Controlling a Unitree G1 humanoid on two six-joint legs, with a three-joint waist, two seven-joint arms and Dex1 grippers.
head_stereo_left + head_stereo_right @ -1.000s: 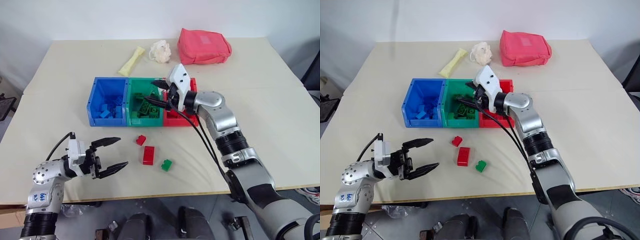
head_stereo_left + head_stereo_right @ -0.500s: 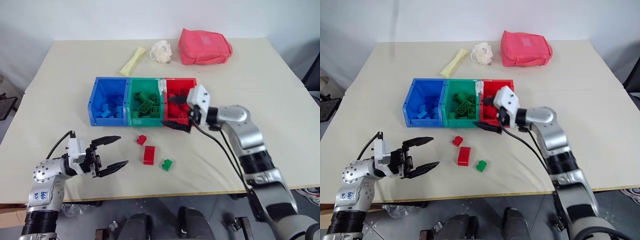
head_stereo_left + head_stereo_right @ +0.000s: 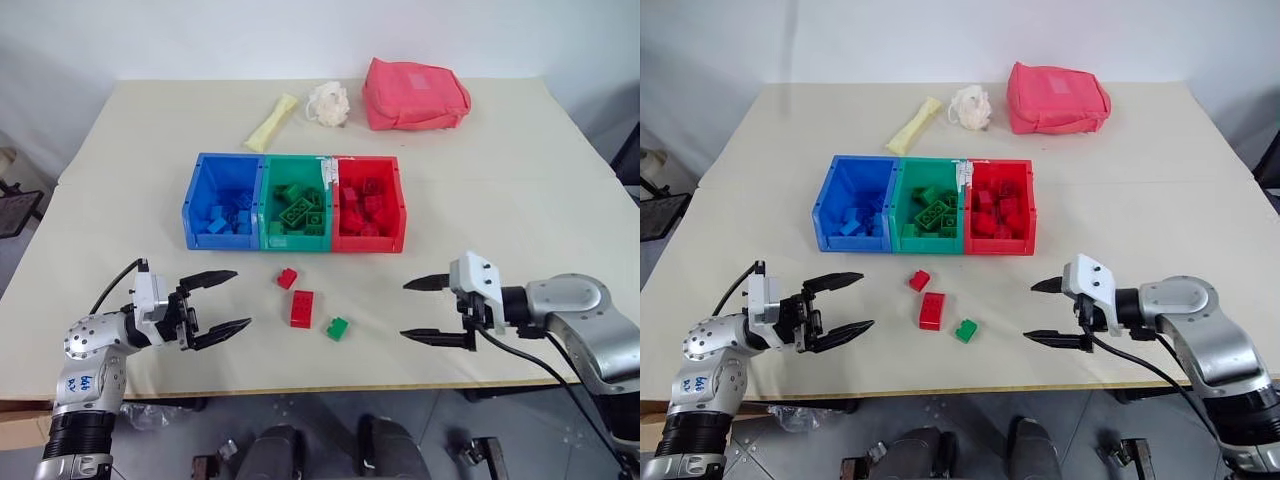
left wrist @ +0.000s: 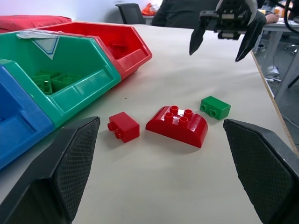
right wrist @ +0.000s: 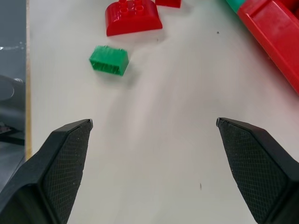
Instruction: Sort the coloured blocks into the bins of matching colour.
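Three joined bins stand mid-table: blue (image 3: 196, 190), green (image 3: 266, 190) and red (image 3: 397, 195), each holding blocks of its own colour. In front of them on the bare table lie a small red block (image 3: 286, 278), a larger red block (image 3: 300, 308) and a small green block (image 3: 336, 327). My left gripper (image 3: 224, 300) is open near the front edge, left of the loose blocks and pointing toward them. To their right my right gripper (image 3: 417, 311) hangs open and empty, facing them.
At the back of the table lie a red fabric pouch (image 3: 415, 95), a cream crumpled lump (image 3: 326, 103) and a pale yellow packet (image 3: 272, 122). The table's front edge (image 3: 320, 385) runs just below both grippers.
My right gripper has drawn back from over the green bin, past the red bin, down to the front right of the table, and stands open. The left gripper stayed put.
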